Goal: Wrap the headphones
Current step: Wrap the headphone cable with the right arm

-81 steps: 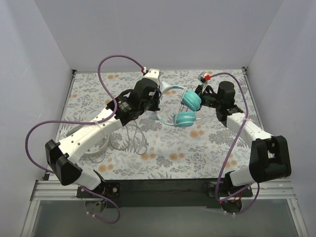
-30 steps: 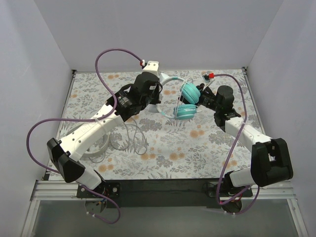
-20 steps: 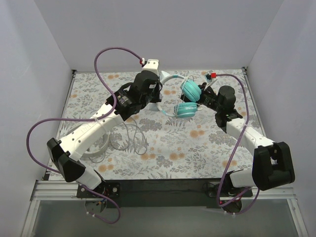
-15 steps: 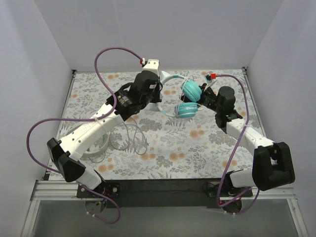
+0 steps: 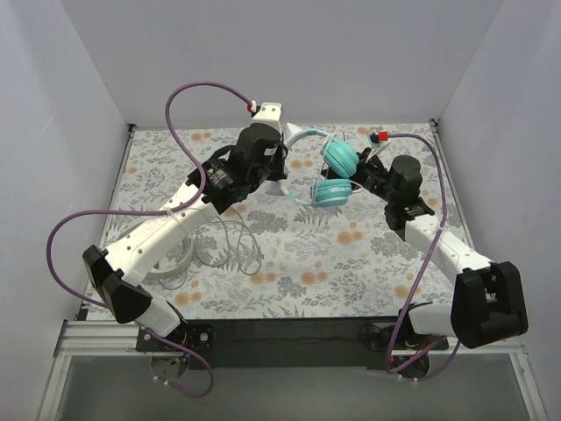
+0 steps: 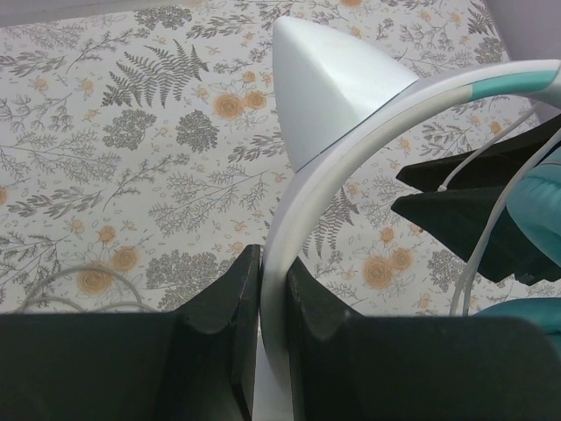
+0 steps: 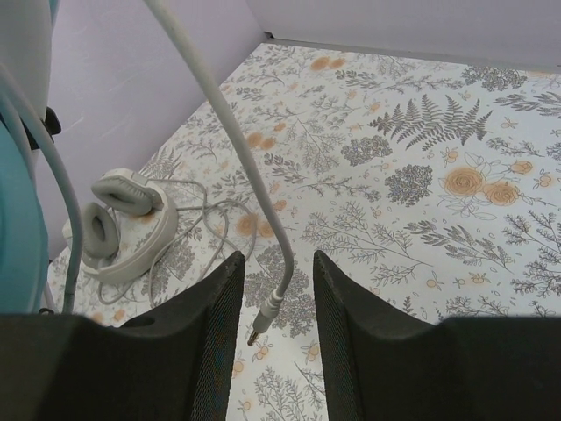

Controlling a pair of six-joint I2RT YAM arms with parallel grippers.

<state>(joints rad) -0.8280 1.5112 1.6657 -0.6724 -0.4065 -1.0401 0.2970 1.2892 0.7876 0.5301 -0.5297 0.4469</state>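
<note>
The teal headphones hang above the table at the back, with teal ear cups (image 5: 336, 160) and a pale headband (image 5: 302, 139). My left gripper (image 5: 280, 175) is shut on the headband (image 6: 351, 149), which is pinched between the fingers (image 6: 273, 260). My right gripper (image 5: 360, 175) is open beside the cups. Their pale cable (image 7: 235, 132) hangs loose between my right gripper's (image 7: 275, 260) fingers, ungripped, and ends in a plug (image 7: 264, 319). The white-grey headphones (image 7: 123, 224) lie on the table at the left, partly under my left arm (image 5: 180, 256), with their thin cable (image 5: 235, 247) in loose loops.
The floral table mat (image 5: 351, 263) is walled at the back and both sides. A white pointed shape (image 6: 324, 88) sticks out from the headband. My right gripper's black fingers (image 6: 473, 206) show in the left wrist view. Purple robot cables (image 5: 197, 92) arch above the left arm.
The teal headphones have been carried a little toward the back wall. My right gripper has risen slightly. My left gripper has kept its hold on the headband.
</note>
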